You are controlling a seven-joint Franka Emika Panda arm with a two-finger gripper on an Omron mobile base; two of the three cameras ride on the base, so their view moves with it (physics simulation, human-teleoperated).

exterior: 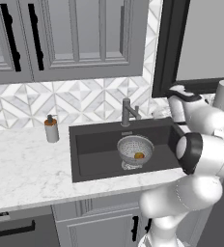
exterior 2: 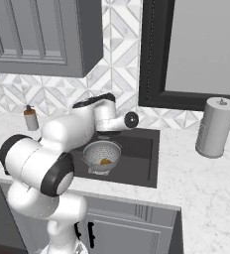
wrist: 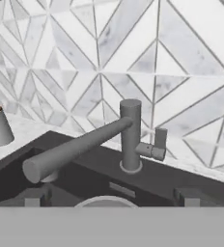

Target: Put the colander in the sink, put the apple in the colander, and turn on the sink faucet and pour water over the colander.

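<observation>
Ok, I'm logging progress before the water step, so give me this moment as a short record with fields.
colander: upright in the sink, over the drain area
apple: inside the colander
sink faucet: spout angled out over the basin, lever at its side, no water visible
pincer: open, empty, facing the faucet, not touching it
soap bottle: on the counter beside the sink
paper towel roll: upright on the counter on the sink's other side
left to do: turn on the faucet

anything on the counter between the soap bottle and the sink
No: in the left base view, only bare marble lies between the soap bottle and the sink.
</observation>
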